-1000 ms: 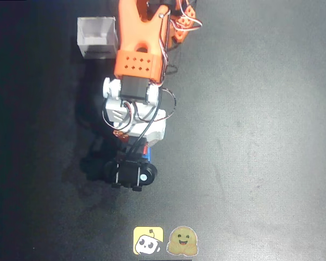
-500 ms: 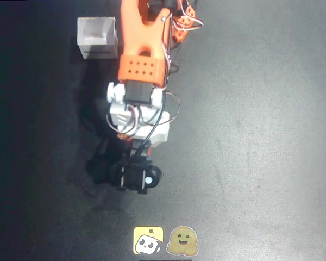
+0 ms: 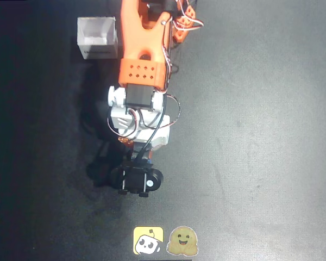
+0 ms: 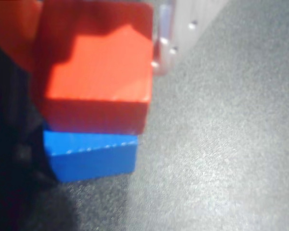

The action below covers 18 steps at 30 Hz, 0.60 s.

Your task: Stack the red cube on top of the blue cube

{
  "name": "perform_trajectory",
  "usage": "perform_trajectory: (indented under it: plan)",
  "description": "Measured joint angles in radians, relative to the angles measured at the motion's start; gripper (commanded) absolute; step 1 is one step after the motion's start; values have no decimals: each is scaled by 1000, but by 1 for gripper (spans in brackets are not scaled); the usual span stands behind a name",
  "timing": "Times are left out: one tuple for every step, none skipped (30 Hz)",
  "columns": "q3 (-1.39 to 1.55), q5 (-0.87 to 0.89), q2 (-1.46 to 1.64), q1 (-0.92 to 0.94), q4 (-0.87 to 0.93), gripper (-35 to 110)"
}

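Wrist view: red cube [image 4: 98,79] is sitting directly over the blue cube [image 4: 89,156], edges roughly lining up, apparently touching. Pincer [image 4: 94,29] is flanking the red cube; cannot tell whether it is gripping or released. Only the blue cube is on the tabletop [image 4: 221,159].
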Motion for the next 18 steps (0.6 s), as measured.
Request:
perform_trajectory:
  plan:
    - [0, 0, -2, 0, -2, 0]
    - [0, 0, -5, 0, -2, 0]
    - [0, 0, -5, 2, -3, 0]
    - [0, 0, -5, 2, -5, 0]
    - [0, 0, -5, 2, -9, 0]
    - [0, 0, -5, 2, -11, 0]
    - [0, 2, -5, 2, -11, 0]
    - [0, 5, -5, 2, -11, 0]
    - [0, 8, -5, 2, -11, 0]
    - [0, 9, -5, 2, -11, 0]
    - [0, 9, -5, 2, -11, 0]
    - [0, 9, -5, 2, -11, 0]
    - [0, 9, -5, 2, -11, 0]
    - [0, 9, -5, 2, -11, 0]
    - [0, 9, -5, 2, -11, 0]
    - [0, 9, -5, 3, -11, 0]
    - [0, 9, -5, 8, -11, 0]
    - [0, 9, -5, 12, -11, 0]
